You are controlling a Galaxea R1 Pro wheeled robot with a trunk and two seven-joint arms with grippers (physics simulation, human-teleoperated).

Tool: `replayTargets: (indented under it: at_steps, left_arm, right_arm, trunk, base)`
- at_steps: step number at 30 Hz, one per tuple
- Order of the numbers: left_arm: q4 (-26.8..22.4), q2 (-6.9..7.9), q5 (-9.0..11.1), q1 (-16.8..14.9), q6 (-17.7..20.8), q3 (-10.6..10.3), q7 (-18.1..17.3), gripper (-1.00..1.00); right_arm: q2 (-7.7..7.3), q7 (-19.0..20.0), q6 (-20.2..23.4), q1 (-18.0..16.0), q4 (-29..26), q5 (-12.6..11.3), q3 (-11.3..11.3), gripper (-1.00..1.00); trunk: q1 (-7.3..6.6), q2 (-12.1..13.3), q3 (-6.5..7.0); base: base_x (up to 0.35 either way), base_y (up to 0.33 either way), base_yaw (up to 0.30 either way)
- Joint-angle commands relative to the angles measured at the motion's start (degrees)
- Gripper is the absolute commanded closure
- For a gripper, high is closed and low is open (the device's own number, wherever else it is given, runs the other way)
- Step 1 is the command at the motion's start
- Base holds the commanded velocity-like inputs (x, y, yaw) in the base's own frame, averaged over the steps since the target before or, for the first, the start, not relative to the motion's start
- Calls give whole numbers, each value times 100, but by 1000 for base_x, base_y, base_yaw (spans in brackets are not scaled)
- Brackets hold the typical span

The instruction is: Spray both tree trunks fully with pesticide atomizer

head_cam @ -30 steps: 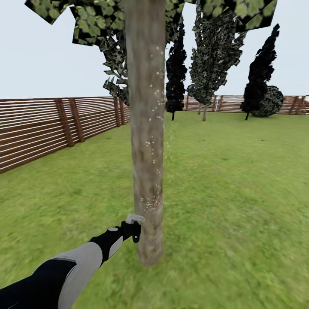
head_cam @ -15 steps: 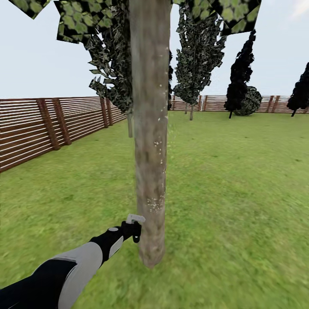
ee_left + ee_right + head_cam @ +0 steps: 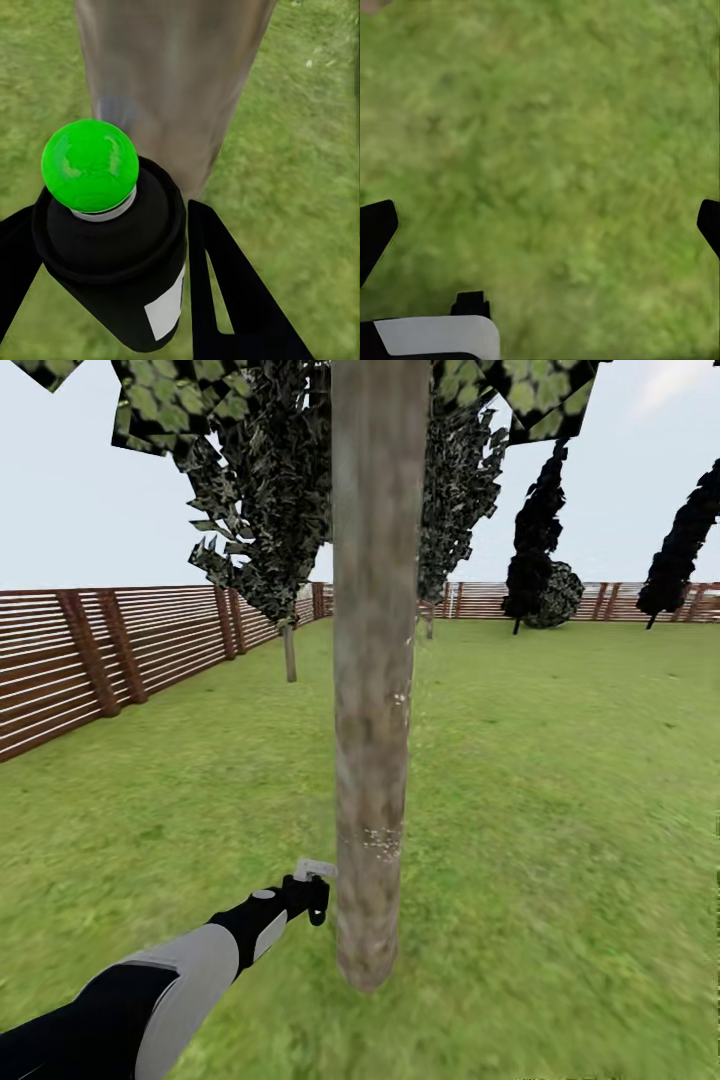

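A straight grey-brown tree trunk [image 3: 372, 690] rises mid-lawn in the head view, under a flat green canopy [image 3: 170, 400]. White pesticide specks [image 3: 380, 842] dot the bark low down, with a few more higher up [image 3: 400, 700]. My left gripper [image 3: 318, 895] is shut on the pesticide atomizer [image 3: 314, 871], whose green head sits just beside the trunk. In the left wrist view the atomizer's dark body [image 3: 127, 262] and green dot [image 3: 90, 165] sit between my black fingers [image 3: 232, 292], facing the trunk [image 3: 172, 75]. My right gripper [image 3: 540, 225] hangs open over grass.
A brown slat fence [image 3: 100, 660] runs along the left and the back of the lawn [image 3: 560, 780]. A thinner-stemmed tree [image 3: 288, 650] stands near the fence. Dark cypress columns [image 3: 535, 530] and a round bush [image 3: 555, 595] stand at the far right.
The whole head view has shifted: the trunk now sits further right and the fence and far trees further left. Fewer specks show on the bark facing me. My left arm keeps its pose.
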Motion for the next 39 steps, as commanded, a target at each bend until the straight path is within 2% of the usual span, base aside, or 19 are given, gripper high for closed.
replayTargets:
  at_steps: [1, 7, 20, 24, 29, 34, 39]
  left_arm:
    - [-1, 0, 1, 0, 0, 2, -2, 100]
    - [1, -2, 1, 0, 0, 2, -3, 100]
    - [8, -31, -6, 0, -36, -11, -4, 100]
    - [10, -35, -2, 1, -45, -9, -4, 100]
    - [17, -52, 1, 11, -32, -14, 4, 100]
    - [17, -160, 1, 90, -18, -16, 5, 100]
    - [17, -196, 1, 96, -9, -16, 5, 100]
  right_arm:
    - [0, 0, 0, 0, 0, 0, -1, -100]
    - [0, 0, 0, 6, 0, 0, -1, -100]
    - [-1, 0, 0, 19, -18, -2, -1, -100]
    - [-19, 0, 0, 18, -25, -7, -7, -100]
    - [-6, 0, 0, 18, -25, -9, -1, -100]
    - [0, 0, 0, 21, -18, -9, -1, -100]
    - [9, 0, 0, 21, -18, -9, -1, -100]
  trunk:
    - [0, 0, 0]
    - [0, 0, 0]
    - [0, 0, 0]
    - [0, 0, 0]
    - [0, 0, 0]
    - [0, 0, 0]
    - [0, 0, 0]
  base:
    - [138, 342, -256]
    - [112, 342, -250]
    - [-21, 301, -71]
    - [0, 1, -22]
    - [0, -256, 10]
    - [0, -301, 244]
    - [0, -305, 298]
